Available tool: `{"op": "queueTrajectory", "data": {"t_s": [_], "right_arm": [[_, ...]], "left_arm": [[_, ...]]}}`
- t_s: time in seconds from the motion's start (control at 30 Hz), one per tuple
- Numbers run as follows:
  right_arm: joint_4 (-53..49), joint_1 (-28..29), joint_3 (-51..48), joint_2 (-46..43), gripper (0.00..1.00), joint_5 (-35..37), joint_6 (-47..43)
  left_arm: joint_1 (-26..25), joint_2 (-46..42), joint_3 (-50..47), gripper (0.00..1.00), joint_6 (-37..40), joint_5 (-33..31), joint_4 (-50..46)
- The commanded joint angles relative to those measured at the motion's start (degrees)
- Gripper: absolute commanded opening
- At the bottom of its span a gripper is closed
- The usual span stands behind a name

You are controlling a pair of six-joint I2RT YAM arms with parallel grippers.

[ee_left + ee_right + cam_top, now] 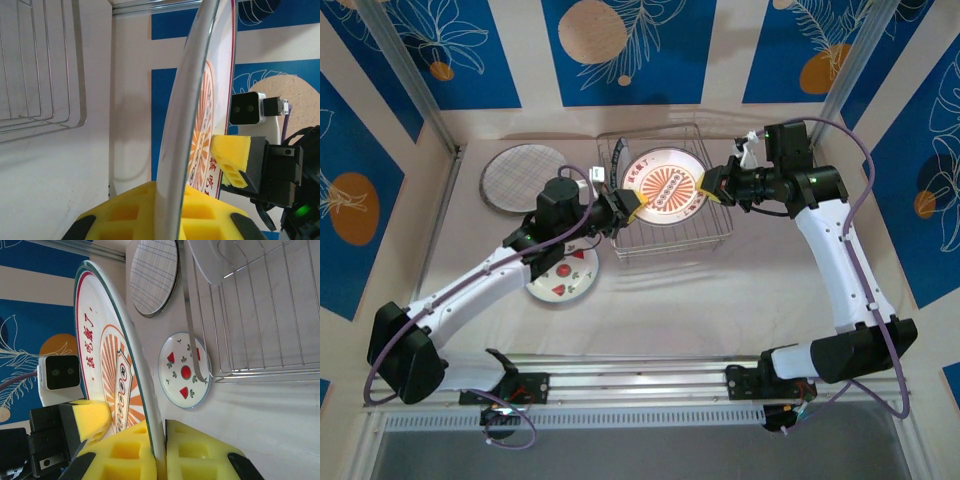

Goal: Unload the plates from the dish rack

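Over the rectangular silver wire dish rack (718,230) at the middle of the worktop's far edge, as the top camera shows it, the left gripper (631,206) and right gripper (710,186) are each clamped on opposite rims of one large round white ceramic plate (667,185) with an orange sunburst face. Four plates can be counted here: that one, another on edge in the left of the rack, a round grey gridded plate (523,178) lying flat toward the far left corner, and a small white plate (563,282) with red motifs, flat on the pale worktop (700,310) left of the rack and partly under the left arm. The left arm stretches low from the near left edge diagonally to the rack; the right arm runs up the right side, bends, and turns left. From the left wrist, the large round white ceramic plate (200,100) stands edge-on, its rim pinched between the gripper's own yellow foam fingers (125,215). The right gripper's yellow pad (231,160) presses on its far rim, and the dish rack (40,75) wires are at left. From the right wrist, yellow fingers (190,450) grip the same rim, with the grey gridded plate (155,280), the small white plate (184,371) and the dish rack (250,315) beyond.
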Motion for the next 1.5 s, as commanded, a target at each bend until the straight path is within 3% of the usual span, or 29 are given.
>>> {"op": "queueTrajectory", "data": {"t_s": [0.0,0.17,0.27,0.47,0.83,1.1,1.27,1.47], "right_arm": [[0.39,0.73,-0.83,-1.00,0.10,-3.37,1.32],[-1.86,1.53,0.35,-1.24,0.43,0.74,-0.59],[-1.28,2.45,0.65,-2.91,0.52,5.04,-1.85],[3.54,6.28,-0.90,-6.62,0.55,11.67,-5.90],[25.35,21.60,-12.37,-15.85,0.57,24.36,-20.31],[31.08,30.29,-14.72,-15.71,0.59,27.81,-32.40],[33.44,32.31,-16.35,-15.39,0.60,26.56,-34.50],[33.33,32.81,-16.40,-14.49,0.60,24.89,-34.59]], "left_arm": [[-0.86,-1.49,-1.51,0.00,2.68,0.51,3.41],[-0.76,-3.39,-4.19,0.00,0.04,-1.50,7.80],[0.10,-5.63,-5.36,0.00,-0.48,-2.55,7.57],[4.24,-12.31,-9.06,0.00,-0.90,-2.99,3.24],[15.97,-32.98,-20.07,0.00,-0.03,-5.88,-14.32],[16.66,-47.57,-27.08,0.00,0.23,-15.66,-29.90],[16.72,-52.87,-30.40,0.00,0.74,-19.22,-37.50],[16.65,-55.39,-35.94,0.00,-0.39,-22.01,-37.78]]}}
